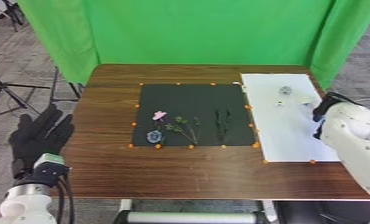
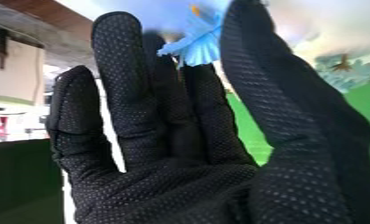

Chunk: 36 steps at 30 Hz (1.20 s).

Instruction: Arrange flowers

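Hanging over the right edge of the white sheet [image 1: 292, 135] on the bench [image 1: 164, 177], the right hand [image 1: 321, 109] points away from its arm. In the right wrist view the right hand [image 2: 177, 192] has its fingers long and mostly straight, the thumb raised opposite them. A blue flower [image 2: 201, 46] sits between thumb and fingers, up near their tips; whether they press on it, I cannot tell. Beyond the thumb is a pale blue-green flower [image 2: 343, 67], blurred.

The left hand [image 1: 39, 134] is off the bench's left side, palm flat, fingers straight and spread.

On the black mat [image 1: 177, 95], a pink flower [image 1: 159, 115] lies above a dusty blue flower [image 1: 155, 136] in the head view. Just beside them is a leafy green sprig [image 1: 179, 128], and farther right lie dark slender stems [image 1: 223, 122]. Orange markers [image 1: 191, 146] dot the mat's border. A green curtain [image 1: 199, 32] hangs behind the bench.
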Available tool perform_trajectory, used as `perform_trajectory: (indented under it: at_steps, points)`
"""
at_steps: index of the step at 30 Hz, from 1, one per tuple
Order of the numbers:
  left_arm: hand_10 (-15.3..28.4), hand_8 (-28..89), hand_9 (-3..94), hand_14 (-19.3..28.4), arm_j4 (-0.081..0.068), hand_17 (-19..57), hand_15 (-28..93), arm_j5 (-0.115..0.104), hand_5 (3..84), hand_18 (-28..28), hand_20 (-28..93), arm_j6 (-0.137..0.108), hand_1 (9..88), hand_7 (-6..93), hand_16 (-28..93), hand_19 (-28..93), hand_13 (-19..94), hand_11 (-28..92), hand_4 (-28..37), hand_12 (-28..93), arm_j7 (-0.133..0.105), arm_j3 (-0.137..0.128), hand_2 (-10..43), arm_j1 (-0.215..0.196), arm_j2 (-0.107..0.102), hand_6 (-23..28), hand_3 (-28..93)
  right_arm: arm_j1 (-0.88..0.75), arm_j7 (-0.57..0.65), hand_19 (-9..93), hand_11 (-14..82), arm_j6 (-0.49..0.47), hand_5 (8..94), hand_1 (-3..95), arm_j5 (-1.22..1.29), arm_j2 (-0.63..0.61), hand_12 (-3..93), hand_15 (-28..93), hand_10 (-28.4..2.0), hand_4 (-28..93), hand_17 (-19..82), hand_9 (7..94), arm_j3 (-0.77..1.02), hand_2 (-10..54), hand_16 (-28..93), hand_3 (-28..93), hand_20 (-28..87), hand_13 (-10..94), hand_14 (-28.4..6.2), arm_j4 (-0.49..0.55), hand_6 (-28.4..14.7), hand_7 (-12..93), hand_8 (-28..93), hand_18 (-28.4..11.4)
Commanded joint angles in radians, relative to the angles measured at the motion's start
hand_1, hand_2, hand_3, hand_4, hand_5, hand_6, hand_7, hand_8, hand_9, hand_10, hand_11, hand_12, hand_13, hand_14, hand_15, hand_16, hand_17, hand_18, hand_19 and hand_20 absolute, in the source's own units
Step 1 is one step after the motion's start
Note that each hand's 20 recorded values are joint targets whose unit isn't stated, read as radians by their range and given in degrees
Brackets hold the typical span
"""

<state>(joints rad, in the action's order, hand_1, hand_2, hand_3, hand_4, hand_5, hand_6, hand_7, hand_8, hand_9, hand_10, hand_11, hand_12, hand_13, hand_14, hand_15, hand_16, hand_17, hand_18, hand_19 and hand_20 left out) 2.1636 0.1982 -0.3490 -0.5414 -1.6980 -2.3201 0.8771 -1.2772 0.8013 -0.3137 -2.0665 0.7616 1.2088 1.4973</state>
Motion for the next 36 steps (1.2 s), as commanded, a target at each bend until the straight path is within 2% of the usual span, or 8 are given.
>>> perform_trajectory:
  at_steps: [1, 5, 11, 19, 25, 28, 30, 36]
  points:
    - [12.9, -11, 31.3, 15.1, -0.001, -6.2, 45, 0.015, 41.4, 13.8, 10, 0.024, 28.5, 14.6, -9, 36, 24, 29, -28.3, 9, 0.02, -0.009, 12.3, -0.004, 0.006, 7.4, 69, -0.061, -0.034, 82, 8.9, 0.008, 63.9, 58.9, -0.034, 0.01, 34.5, 51, -7.7, -28, 33, 80.1, -0.003, -9.4, 40, 67, 38, 67, -7.4, 0.001, 0.5, 24, -7, -21.3]
    - [13.0, -10, 31.6, 15.2, -0.001, -6.2, 45, 0.014, 41.5, 13.8, 10, 0.026, 28.4, 14.1, -9, 36, 24, 29, -28.3, 9, 0.026, -0.012, 12.3, -0.004, 0.008, 7.4, 70, -0.099, -0.041, 83, 11.9, 0.053, 70.5, 62.0, -0.046, 0.013, 42.2, 50, -7.3, -28, 34, 86.0, 0.034, -9.5, 44, 68, 40, 69, -6.4, 0.033, 1.3, 29, -3, -20.9]
    - [13.1, -10, 31.7, 15.2, 0.003, -6.2, 45, 0.011, 41.5, 13.8, 10, 0.023, 28.3, 13.7, -9, 36, 24, 29, -28.3, 9, 0.014, -0.024, 12.3, -0.019, 0.01, 7.4, 70, -0.136, -0.096, 83, 12.3, 0.147, 73.6, 62.2, -0.124, 0.004, 44.3, 51, -7.1, -28, 35, 88.0, 0.06, -9.5, 44, 70, 40, 71, -6.8, 0.187, 1.6, 31, -1, -21.0]
    - [13.1, -10, 31.8, 15.2, 0.004, -6.3, 45, 0.011, 41.4, 13.9, 10, 0.024, 28.3, 13.6, -9, 36, 24, 29, -28.3, 9, 0.017, -0.027, 12.3, -0.026, 0.016, 7.4, 70, -0.06, -0.306, 83, 11.4, 0.175, 74.5, 61.8, -0.022, 0.068, 45.3, 50, -7.4, -28, 35, 88.6, -0.001, -9.5, 46, 70, 41, 71, -6.2, 0.363, 1.7, 31, -1, -20.4]
    - [13.1, -10, 31.7, 15.2, -0.004, -6.3, 45, 0.02, 41.4, 13.8, 10, 0.029, 28.2, 13.9, -9, 36, 24, 29, -28.3, 9, 0.037, -0.016, 12.3, -0.006, 0.023, 7.3, 70, 0.05, -0.444, 83, 11.1, 0.174, 74.3, 61.6, -0.059, 0.183, 45.4, 50, -7.2, -28, 35, 88.5, -0.175, -9.5, 46, 70, 41, 70, -6.0, 0.343, 1.8, 31, 0, -20.3]
    - [13.0, -10, 31.7, 15.2, -0.004, -6.3, 45, 0.01, 41.4, 13.8, 10, 0.03, 28.3, 13.9, -9, 36, 24, 29, -28.3, 9, 0.035, -0.013, 12.3, 0.001, 0.019, 7.3, 70, 0.1, -0.551, 83, 11.4, 0.153, 73.7, 61.2, -0.209, 0.221, 46.1, 51, -6.6, -28, 34, 88.0, -0.277, -9.5, 47, 70, 41, 70, -5.8, 0.281, 2.1, 32, 0, -20.1]
    - [13.0, -10, 31.6, 15.2, -0.004, -6.2, 45, 0.018, 41.3, 13.8, 10, 0.029, 28.3, 14.1, -9, 36, 24, 29, -28.3, 9, 0.038, -0.018, 12.3, -0.002, 0.015, 7.2, 70, 0.128, -0.556, 83, 11.8, 0.109, 73.1, 61.0, -0.182, 0.247, 46.8, 51, -6.5, -28, 34, 87.3, -0.325, -9.5, 48, 71, 41, 69, -5.9, 0.266, 2.1, 32, 0, -19.8]
    - [13.1, -10, 31.5, 15.1, -0.007, -6.2, 45, 0.016, 41.3, 13.8, 10, 0.029, 28.3, 14.0, -9, 36, 24, 28, -28.3, 9, 0.045, -0.016, 12.3, 0.009, 0.015, 7.2, 69, 0.177, -0.597, 82, 12.3, 0.12, 72.2, 60.8, -0.205, 0.316, 47.1, 51, -6.4, -28, 33, 86.2, -0.425, -9.5, 48, 71, 42, 68, -5.8, 0.224, 2.5, 34, -2, -19.5]
